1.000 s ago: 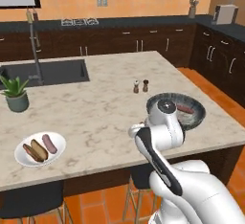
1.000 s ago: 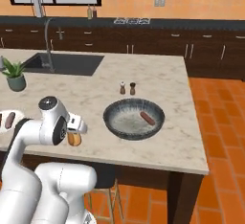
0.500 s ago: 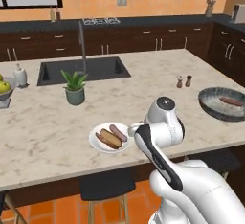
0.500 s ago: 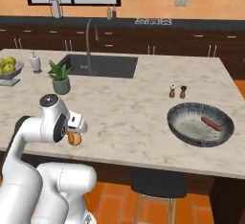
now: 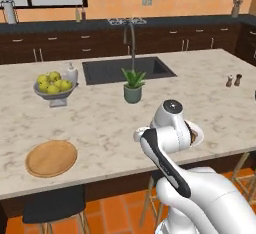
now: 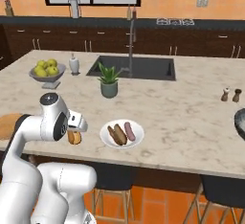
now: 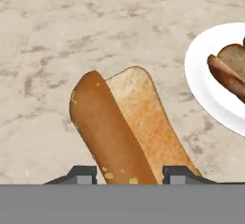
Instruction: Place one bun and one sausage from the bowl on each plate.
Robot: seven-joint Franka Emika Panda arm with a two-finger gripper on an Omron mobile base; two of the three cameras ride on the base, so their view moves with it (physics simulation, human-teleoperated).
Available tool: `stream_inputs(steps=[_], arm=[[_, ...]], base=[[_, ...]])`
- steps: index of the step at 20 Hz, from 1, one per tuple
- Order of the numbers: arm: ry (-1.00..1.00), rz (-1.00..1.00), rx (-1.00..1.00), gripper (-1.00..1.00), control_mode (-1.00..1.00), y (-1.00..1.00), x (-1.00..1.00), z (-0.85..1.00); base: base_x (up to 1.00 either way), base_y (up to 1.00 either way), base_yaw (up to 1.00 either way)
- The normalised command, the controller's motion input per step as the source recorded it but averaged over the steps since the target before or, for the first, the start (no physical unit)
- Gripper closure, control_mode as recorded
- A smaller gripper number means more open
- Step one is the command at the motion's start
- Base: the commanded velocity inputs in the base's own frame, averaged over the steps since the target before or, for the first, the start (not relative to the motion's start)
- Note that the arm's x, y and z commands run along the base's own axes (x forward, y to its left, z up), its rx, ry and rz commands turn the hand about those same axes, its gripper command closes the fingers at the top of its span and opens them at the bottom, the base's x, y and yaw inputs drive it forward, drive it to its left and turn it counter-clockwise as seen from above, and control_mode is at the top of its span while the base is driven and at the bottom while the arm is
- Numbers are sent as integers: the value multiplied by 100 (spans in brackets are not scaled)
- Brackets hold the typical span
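Note:
My gripper (image 7: pixel 129 174) is shut on a golden-tan bun (image 7: pixel 125 128), which sticks out between the two fingertips a little above the marble counter. In the right base view the gripper (image 6: pixel 74 137) holds the bun (image 6: pixel 74 137) near the counter's front edge, left of the white plate (image 6: pixel 106 140). That plate carries a bun (image 6: pixel 116 133) and a pale pink sausage (image 6: pixel 129 131); it also lies at the right of the hand view, white plate (image 7: pixel 206 82). The wooden plate (image 5: pixel 51 158) lies bare at the front left. The dark bowl (image 6: pixel 240 121) just peeks in at the right edge.
A grey pedestal bowl of yellow-green fruit (image 5: pixel 54 85), a soap bottle (image 6: pixel 73 65) and a potted plant (image 5: pixel 132 85) stand near the sink (image 5: pixel 125 70). Salt and pepper shakers (image 6: pixel 230 95) stand at the right. Stools stand below the counter's front edge.
The whole scene has slid to the right as the base drives left: the bowl has left to the right, the fruit bowl and wooden plate have come in. The bun stays gripped.

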Motion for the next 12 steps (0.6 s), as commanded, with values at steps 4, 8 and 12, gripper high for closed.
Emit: stream_inputs(steps=[4, 8, 12], arm=[[0, 0, 0, 100, 100, 0, 0, 0], [0, 0, 0, 100, 100, 0, 0, 0], [0, 0, 0, 100, 100, 0, 0, 0]], base=[[0, 100, -1], [0, 100, -1], [0, 100, -1]])
